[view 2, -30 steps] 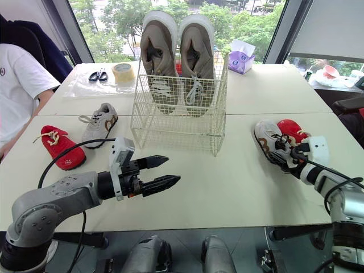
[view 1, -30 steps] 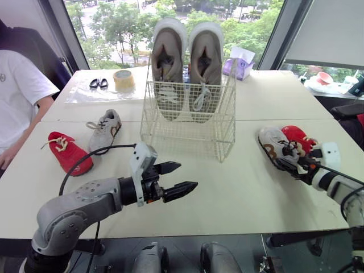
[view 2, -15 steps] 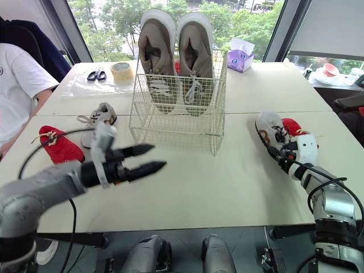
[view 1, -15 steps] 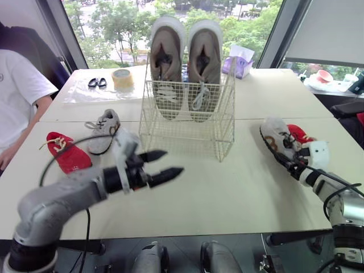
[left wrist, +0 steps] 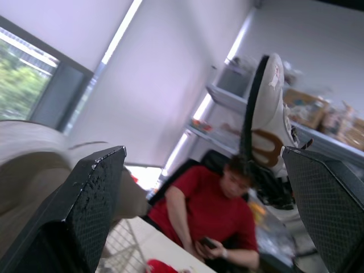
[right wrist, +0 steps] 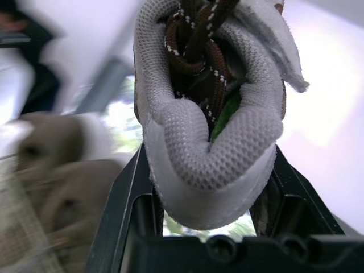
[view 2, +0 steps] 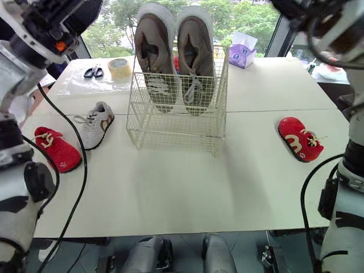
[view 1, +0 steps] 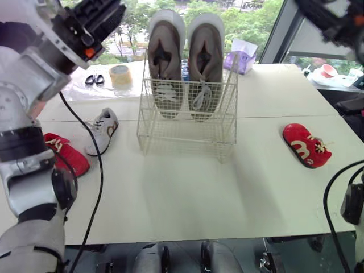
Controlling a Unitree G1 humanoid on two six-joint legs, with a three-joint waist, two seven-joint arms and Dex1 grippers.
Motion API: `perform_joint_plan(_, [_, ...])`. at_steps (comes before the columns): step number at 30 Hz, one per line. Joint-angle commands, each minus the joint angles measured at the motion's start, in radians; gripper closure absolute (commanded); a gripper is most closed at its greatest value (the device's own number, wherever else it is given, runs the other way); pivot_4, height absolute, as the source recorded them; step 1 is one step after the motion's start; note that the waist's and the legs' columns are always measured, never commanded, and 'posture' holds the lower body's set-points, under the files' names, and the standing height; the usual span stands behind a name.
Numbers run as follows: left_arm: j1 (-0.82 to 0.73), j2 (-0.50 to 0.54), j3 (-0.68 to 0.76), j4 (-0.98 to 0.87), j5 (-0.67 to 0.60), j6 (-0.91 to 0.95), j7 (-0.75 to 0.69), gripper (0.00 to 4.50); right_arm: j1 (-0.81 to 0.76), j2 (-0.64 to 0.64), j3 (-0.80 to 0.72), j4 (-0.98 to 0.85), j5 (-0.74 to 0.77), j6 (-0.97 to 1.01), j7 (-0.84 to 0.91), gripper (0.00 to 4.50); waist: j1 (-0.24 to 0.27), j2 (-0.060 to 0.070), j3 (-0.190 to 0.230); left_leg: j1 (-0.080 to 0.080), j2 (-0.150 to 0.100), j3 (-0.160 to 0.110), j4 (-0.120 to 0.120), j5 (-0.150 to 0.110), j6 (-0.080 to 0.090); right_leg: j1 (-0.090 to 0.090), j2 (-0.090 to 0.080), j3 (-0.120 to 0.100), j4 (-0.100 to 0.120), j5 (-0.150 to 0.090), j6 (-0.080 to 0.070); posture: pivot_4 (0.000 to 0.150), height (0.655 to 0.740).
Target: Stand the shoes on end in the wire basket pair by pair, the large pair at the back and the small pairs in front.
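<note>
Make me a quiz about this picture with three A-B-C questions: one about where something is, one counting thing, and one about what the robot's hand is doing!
1. Where does the large pair stand?
A. at the back of the wire basket
B. flat on the floor
C. on a chair

2. How many red shoes lie on the table?
A. one
B. two
C. four

3. What is the right gripper doing?
A. hanging empty
B. holding a small grey shoe
C. holding a red shoe

Answers:
1 A, both stand on end against the basket's rear wire.
2 B, one lies on each side of the basket.
3 B, the shoe sits clamped between its jaws.
</note>
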Motion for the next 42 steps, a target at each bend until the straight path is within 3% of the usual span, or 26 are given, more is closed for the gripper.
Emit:
perform_joint_plan(1, [-0.068,0.051,-0.033,0.026,0.061,0.055,-0.137,0.0,-0.065,-0.015,0.06,0.031,-0.04,-0.102,0.126,2.96,-0.007,0.0,0.0,0.0,0.0,0.0,0.0,0.0,0.0,0.0,0.0,0.0,0.0,0.0,0.0,0.15,0.74])
perform_joint_plan(9, [-0.169,0.035,-0.076,0.052,0.12,0.151,-0.264,0.0,-0.101,0.058,0.16,0.108,-0.105,-0.263,0.269,2.96,-0.009,-0.002,0.002,0.0,0.0,0.0,0.001,0.0,0.0,0.0,-0.003,0.0,0.001,-0.001,0.001,0.15,0.74])
perform_joint_plan(15, [-0.163,0.016,-0.097,0.014,0.172,0.171,-0.326,0.0,-0.1,0.098,0.191,0.139,-0.156,-0.34,0.307,2.96,-0.01,-0.002,0.002,0.001,0.0,0.0,0.001,0.001,-0.001,-0.001,-0.004,0.0,0.003,-0.001,0.002,0.15,0.74])
perform_joint_plan(18, [-0.158,0.008,-0.121,0.024,0.216,0.165,-0.368,0.91,-0.101,0.111,0.193,0.139,-0.164,-0.347,0.311,2.97,-0.01,-0.002,0.002,0.001,0.0,0.0,0.001,0.001,-0.001,-0.001,-0.004,0.0,0.003,-0.001,0.002,0.15,0.74])
perform_joint_plan(24, [-0.185,-0.002,-0.092,0.072,0.241,0.171,-0.392,3.89,-0.095,0.124,0.187,0.124,-0.173,-0.342,0.311,2.97,-0.01,-0.002,0.002,0.001,0.0,0.0,0.002,0.001,-0.002,-0.001,-0.004,0.0,0.004,-0.001,0.002,0.15,0.74])
perform_joint_plan(25, [-0.181,-0.007,-0.083,0.073,0.24,0.169,-0.387,4.17,-0.092,0.124,0.187,0.119,-0.176,-0.342,0.31,2.97,-0.01,-0.002,0.002,0.001,0.0,0.0,0.002,0.001,-0.002,-0.001,-0.004,0.0,0.004,-0.001,0.002,0.15,0.74])
perform_joint_plan(28, [-0.153,-0.033,-0.038,0.061,0.224,0.162,-0.339,4.21,-0.08,0.122,0.177,0.112,-0.178,-0.323,0.295,2.97,-0.009,-0.002,0.002,0.001,0.0,0.0,0.002,0.001,-0.002,-0.001,-0.004,0.0,0.004,-0.001,0.002,0.15,0.74])
perform_joint_plan(32, [-0.117,-0.095,0.073,0.014,0.147,0.151,-0.206,4.21,-0.024,0.126,0.105,0.097,-0.132,-0.215,0.219,1.28,-0.009,-0.002,0.002,0.001,0.0,0.0,0.002,0.001,-0.002,-0.001,-0.005,0.0,0.004,-0.001,0.002,0.15,0.74])
perform_joint_plan(34, [-0.085,-0.148,0.143,-0.042,0.087,0.117,-0.105,4.21,0.036,0.147,0.029,0.066,-0.054,-0.102,0.146,0.12,-0.007,-0.003,0.002,0.001,0.0,-0.001,0.002,0.001,-0.002,-0.001,-0.005,-0.001,0.004,-0.001,0.002,0.15,0.74])
perform_joint_plan(36, [-0.06,-0.222,0.209,-0.1,0.022,0.05,0.01,4.21,0.1,0.226,-0.053,-0.002,0.076,0.03,0.017,0.05,-0.007,-0.003,0.002,0.0,-0.001,-0.002,0.002,0.001,-0.002,0.0,-0.007,-0.001,0.005,-0.001,0.002,0.15,0.74])
perform_joint_plan(39, [-0.033,-0.336,0.257,-0.194,-0.035,-0.065,0.13,4.21,0.14,0.446,-0.172,-0.094,0.376,0.196,-0.274,0.05,-0.009,-0.003,0.002,0.001,-0.002,-0.002,0.003,0.001,-0.002,0.0,-0.009,-0.001,0.005,-0.001,0.001,0.15,0.74])
perform_joint_plan(42, [-0.008,-0.437,0.251,-0.262,-0.078,-0.142,0.205,4.21,0.133,0.676,-0.225,-0.146,0.687,0.22,-0.539,0.05,-0.009,-0.003,0.002,0.002,-0.001,-0.003,0.002,0.003,-0.006,0.0,-0.008,-0.002,0.007,0.0,0.001,0.15,0.74])
